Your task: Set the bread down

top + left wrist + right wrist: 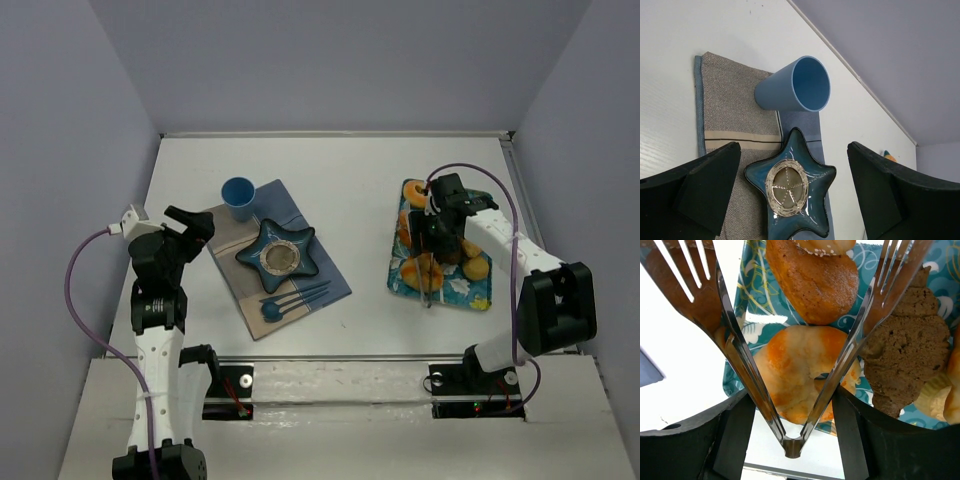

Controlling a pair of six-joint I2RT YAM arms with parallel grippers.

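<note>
**Step in hand:** approach to the pick-up. The bread has not been lifted.

**Right claw** (pixel 792 405): closed on the hinge end of a pair of metal tongs (pixel 740 355). Its two fingers press the outer faces of the tong arms. The arms stand spread, with their forked tips reaching forward over the patterned tray (pixel 752 285).

**Bread** (pixel 812 280): lies on the tray between the two forked tips. The right tip is just beside it and the left tip is well apart from it. No contact can be confirmed on either side. A pale orange pastry (pixel 790 370) lies under the tong arms nearer the claw, and a dark brown pastry (pixel 910 340) sits to the right. From the overhead camera the arm hides the bread.

**Left claw** (pixel 794 165): open and empty. It hovers to the left of the blue star-shaped dish (pixel 760 172), with the blue cup (pixel 795 85) beyond, both on a woven mat (pixel 725 100).

**Next move, as judged:** centre the tips on the roll and lower them to its flanks. Squeeze the tongs until both forks bear on it, then lift it clear of the neighbouring pastries. The star-shaped dish across the bench (pixel 350 180) is the likely destination. The main risk is catching the orange pastry instead.
</note>
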